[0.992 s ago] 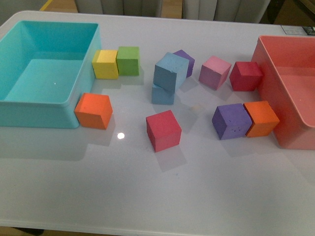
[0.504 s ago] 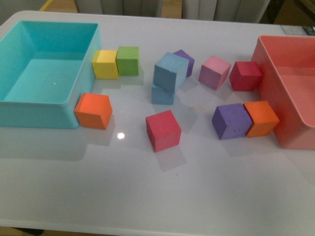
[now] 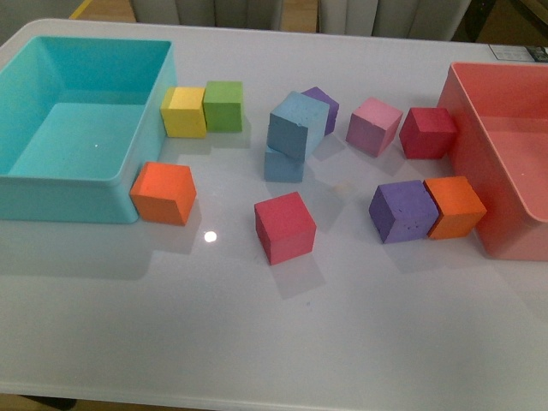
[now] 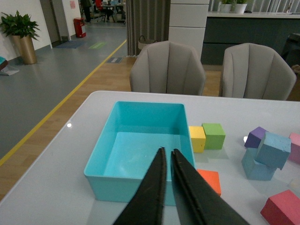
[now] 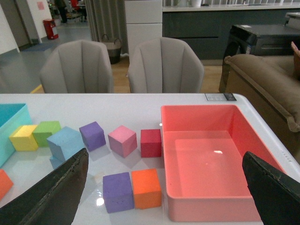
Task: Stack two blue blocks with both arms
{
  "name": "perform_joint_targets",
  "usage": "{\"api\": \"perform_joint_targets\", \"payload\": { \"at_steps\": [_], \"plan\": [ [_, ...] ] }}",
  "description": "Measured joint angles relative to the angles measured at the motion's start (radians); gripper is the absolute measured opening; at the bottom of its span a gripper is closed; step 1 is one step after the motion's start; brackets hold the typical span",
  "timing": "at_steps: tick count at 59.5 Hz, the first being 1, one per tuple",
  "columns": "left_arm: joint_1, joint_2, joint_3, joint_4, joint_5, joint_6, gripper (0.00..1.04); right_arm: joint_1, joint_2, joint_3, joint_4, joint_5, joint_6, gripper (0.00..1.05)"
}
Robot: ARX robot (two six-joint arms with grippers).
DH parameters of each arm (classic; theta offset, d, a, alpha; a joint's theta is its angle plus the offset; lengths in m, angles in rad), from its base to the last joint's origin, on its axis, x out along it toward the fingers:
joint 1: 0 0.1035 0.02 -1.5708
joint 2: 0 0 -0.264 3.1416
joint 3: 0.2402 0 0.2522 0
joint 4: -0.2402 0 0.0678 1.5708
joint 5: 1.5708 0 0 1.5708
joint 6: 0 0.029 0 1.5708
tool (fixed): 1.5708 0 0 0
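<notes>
Both blue blocks sit mid-table: the upper blue block is tilted on top of the lower blue block, right next to a purple cube behind them. The left gripper is pinched almost closed with nothing in it, over the turquoise bin. The right gripper is spread wide and empty above the red bin.

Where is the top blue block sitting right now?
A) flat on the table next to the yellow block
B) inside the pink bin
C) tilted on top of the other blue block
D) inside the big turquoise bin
C: the upper blue block rests tilted on the lower blue block, in the middle of the table, with a purple block right behind it.
</notes>
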Motion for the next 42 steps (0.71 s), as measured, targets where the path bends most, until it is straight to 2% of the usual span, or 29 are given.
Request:
{"api": "perform_joint_targets", "payload": {
  "at_steps": [13, 25, 27, 42],
  "plan": [
    [0.0, 0.0, 0.0, 0.0, 0.0, 0.0, 0.58, 0.0, 0.0, 0.0, 0.0, 0.0, 0.0, 0.96],
    [0.0, 0.0, 0.0, 0.0, 0.0, 0.0, 0.95, 0.0, 0.0, 0.0, 0.0, 0.0, 0.0, 0.96],
    [0.0, 0.0, 0.0, 0.0, 0.0, 0.002, 0.98, 0.0, 0.0, 0.0, 0.0, 0.0, 0.0, 0.96],
    [0.0, 0.0, 0.0, 0.0, 0.0, 0.001, 0.96, 0.0, 0.0, 0.0, 0.0, 0.0, 0.0, 0.96]
  ]
}}
